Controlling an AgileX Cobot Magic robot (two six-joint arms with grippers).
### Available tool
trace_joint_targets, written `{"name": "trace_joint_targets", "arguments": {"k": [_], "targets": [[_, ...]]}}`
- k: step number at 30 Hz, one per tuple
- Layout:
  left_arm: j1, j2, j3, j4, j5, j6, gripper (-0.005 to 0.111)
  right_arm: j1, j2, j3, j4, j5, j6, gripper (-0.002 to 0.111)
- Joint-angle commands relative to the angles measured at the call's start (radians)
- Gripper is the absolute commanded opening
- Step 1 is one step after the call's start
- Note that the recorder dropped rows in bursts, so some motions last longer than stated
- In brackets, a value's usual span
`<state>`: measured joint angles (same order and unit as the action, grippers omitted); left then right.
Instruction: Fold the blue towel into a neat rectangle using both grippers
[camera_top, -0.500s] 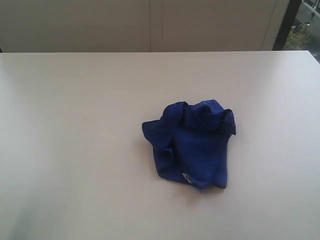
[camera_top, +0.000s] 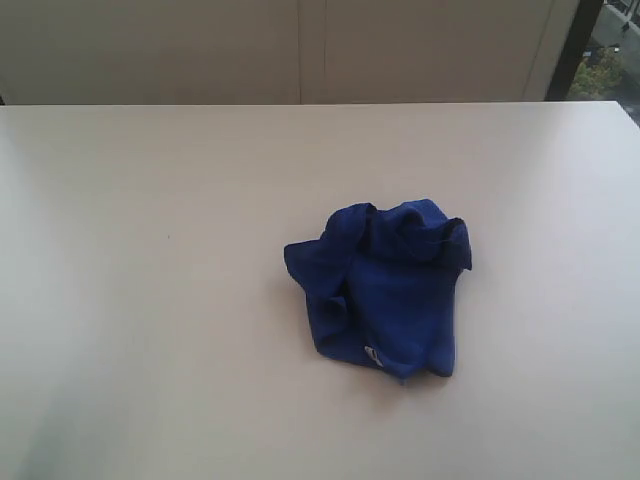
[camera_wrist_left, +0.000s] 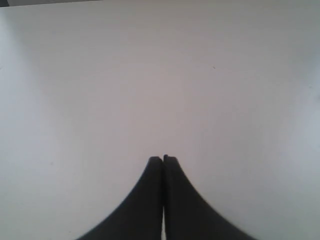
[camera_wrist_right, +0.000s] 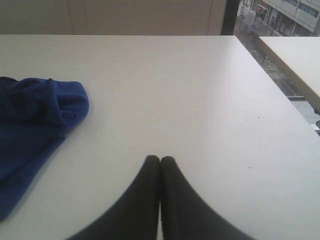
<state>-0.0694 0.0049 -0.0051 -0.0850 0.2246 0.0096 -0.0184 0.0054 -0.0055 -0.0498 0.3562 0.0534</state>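
Note:
The blue towel (camera_top: 385, 290) lies crumpled in a heap on the white table (camera_top: 150, 250), a little right of centre, with a small white tag (camera_top: 371, 353) at its near edge. Neither arm shows in the exterior view. In the left wrist view my left gripper (camera_wrist_left: 163, 159) is shut, its black fingers pressed together over bare table, and no towel shows there. My right gripper (camera_wrist_right: 160, 158) is also shut and holds nothing. Part of the blue towel (camera_wrist_right: 30, 120) lies off to one side of it, apart from the fingers.
The table's far edge (camera_top: 320, 104) meets a pale wall. A dark window frame (camera_top: 572, 50) stands at the back right. Beyond the table's right edge (camera_wrist_right: 280, 95), the right wrist view shows a second table (camera_wrist_right: 295, 55) and a street outside.

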Motion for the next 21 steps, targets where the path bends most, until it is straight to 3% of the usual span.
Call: {"name": "trace_joint_targets", "arguments": {"k": [1, 7, 15, 21], "targets": [[0.002, -0.005, 0.005, -0.003, 0.003, -0.01, 0.0, -0.003, -0.005, 0.006, -0.001, -0.005, 0.004, 0.0], [0.002, -0.005, 0.005, -0.003, 0.003, -0.01, 0.0, -0.003, -0.005, 0.006, -0.001, -0.081, 0.004, 0.0], [0.002, -0.005, 0.005, -0.003, 0.003, -0.01, 0.0, -0.003, -0.005, 0.006, -0.001, -0.545, 0.004, 0.0], [0.002, -0.005, 0.005, -0.003, 0.003, -0.01, 0.0, -0.003, -0.005, 0.006, -0.001, -0.712, 0.004, 0.0]]}}
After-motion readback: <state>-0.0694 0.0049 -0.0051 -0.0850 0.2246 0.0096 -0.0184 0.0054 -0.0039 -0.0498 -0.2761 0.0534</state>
